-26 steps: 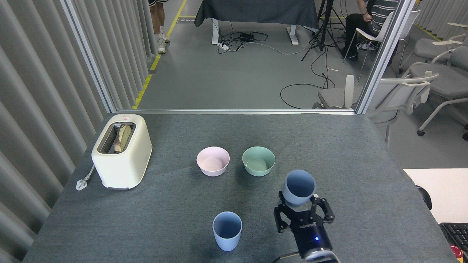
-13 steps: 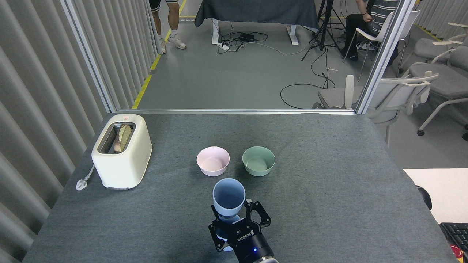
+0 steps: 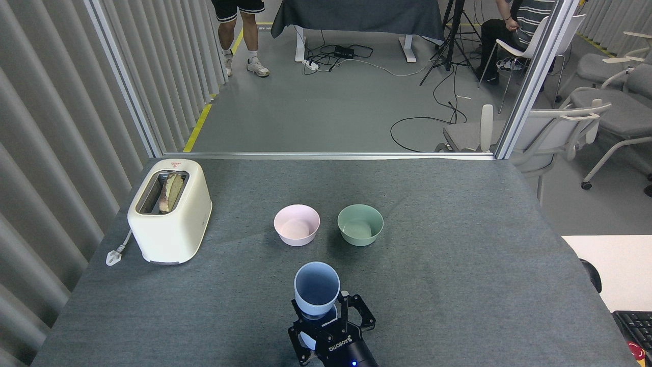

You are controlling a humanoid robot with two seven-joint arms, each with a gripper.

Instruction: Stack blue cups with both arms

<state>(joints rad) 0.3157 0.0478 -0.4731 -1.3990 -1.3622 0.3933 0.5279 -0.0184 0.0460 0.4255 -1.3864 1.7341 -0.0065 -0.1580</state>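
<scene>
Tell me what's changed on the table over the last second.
The right gripper, shut on a blue cup, carried it leftward from the table's right side until it was over the second blue cup, then lowered it slightly. That second cup is now mostly hidden underneath. The toaster, pink bowl and green bowl stayed put.

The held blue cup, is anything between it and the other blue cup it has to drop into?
Nothing visible. The right tool holds the upper blue cup directly over the lower blue cup, which is mostly hidden behind it. The pink bowl and green bowl sit farther back, clear.
</scene>
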